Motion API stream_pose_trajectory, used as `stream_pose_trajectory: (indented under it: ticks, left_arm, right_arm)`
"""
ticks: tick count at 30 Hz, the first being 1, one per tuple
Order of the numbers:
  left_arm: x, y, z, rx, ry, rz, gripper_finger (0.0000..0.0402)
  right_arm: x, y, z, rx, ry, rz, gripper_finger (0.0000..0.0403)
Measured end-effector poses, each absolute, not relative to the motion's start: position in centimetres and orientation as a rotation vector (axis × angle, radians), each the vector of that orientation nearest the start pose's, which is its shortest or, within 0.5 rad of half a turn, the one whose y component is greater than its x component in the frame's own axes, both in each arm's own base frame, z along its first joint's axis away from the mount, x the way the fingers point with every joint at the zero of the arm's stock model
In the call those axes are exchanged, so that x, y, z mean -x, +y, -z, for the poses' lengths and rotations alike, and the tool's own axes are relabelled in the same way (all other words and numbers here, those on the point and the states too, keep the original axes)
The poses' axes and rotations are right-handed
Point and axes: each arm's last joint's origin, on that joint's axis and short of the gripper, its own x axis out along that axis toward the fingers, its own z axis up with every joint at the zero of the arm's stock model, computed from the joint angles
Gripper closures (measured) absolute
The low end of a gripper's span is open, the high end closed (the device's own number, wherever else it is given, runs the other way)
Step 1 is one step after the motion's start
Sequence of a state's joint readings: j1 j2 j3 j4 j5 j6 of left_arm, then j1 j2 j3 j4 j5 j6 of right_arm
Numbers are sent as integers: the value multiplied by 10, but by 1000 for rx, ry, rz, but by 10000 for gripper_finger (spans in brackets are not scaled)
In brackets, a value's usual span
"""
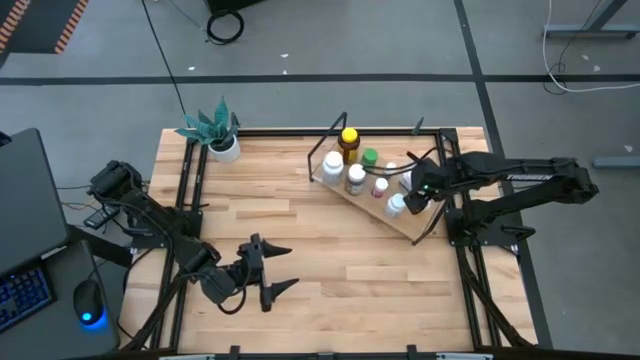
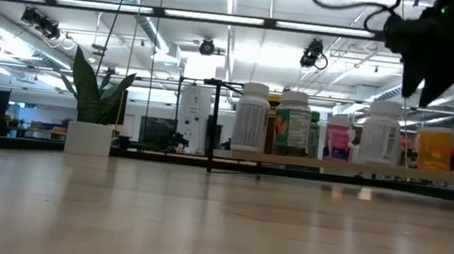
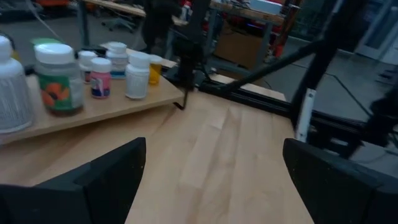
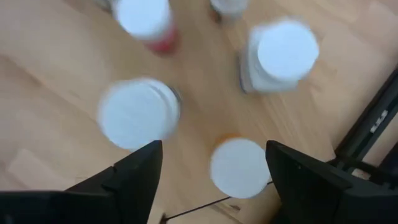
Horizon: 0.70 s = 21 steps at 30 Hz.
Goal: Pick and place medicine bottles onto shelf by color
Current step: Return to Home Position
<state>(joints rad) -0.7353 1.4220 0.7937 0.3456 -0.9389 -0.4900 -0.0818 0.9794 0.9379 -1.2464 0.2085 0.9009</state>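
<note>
The shelf (image 1: 366,204), a light-wood board in a black wire frame, stands at the table's far right. Several medicine bottles stand upright on it: an amber one with a yellow cap (image 1: 348,138), a green-capped one (image 1: 370,157), a pinkish one (image 1: 380,186) and white-capped ones (image 1: 332,160). My right gripper (image 4: 214,149) hovers open above the shelf's right end, pointing steeply down; a white-capped bottle (image 4: 239,168) stands below the gap between its fingers, apart from them. My left gripper (image 1: 290,267) waits open over the table's near middle, nothing between its fingers (image 3: 214,149).
A white pot with a green plant (image 1: 225,148) stands at the table's far left corner. Black frame rails (image 1: 185,215) run along the table's left and right sides. Bare wood (image 1: 350,270) lies between the shelf and the near edge.
</note>
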Motion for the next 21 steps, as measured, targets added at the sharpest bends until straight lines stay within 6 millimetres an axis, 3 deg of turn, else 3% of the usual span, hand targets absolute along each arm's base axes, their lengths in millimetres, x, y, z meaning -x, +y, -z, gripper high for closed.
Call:
stream_pose_trajectory:
  ticks: [6,15,21]
  left_arm:
    - [-237,-180,-245,304,143,-220,17]
    - [-237,-180,-245,326,140,-223,17]
    - [-237,-176,-253,340,139,-185,17]
  right_arm:
    - [-143,-17,-314,-625,1010,783,105]
    - [-142,-5,-324,-565,999,682,105]
    - [-144,20,-339,-518,801,474,105]
